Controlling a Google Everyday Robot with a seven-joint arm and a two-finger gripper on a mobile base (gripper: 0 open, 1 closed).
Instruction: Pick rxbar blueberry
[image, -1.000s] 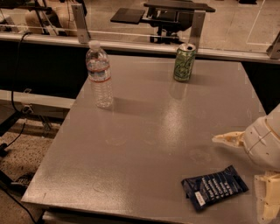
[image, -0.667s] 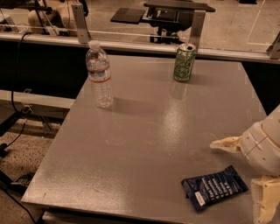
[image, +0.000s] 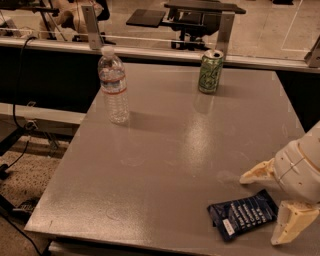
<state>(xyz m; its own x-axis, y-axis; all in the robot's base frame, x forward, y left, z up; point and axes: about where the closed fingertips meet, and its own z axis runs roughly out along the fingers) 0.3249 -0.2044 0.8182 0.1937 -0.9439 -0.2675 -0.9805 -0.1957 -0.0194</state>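
Note:
The rxbar blueberry is a flat dark navy wrapper with pale lettering and a small white label. It lies on the grey table near the front right corner. My gripper is at the right edge of the view, just right of the bar's right end. Its two cream fingers are spread open, one finger above the bar and the other below and right of it. It holds nothing.
A clear water bottle stands upright at the back left of the table. A green soda can stands at the back middle. A rail and glass partition run behind the table. Cables hang at the left.
My gripper has moved a little to the left, closer to the bar's right end. The bar, bottle and can have not moved.

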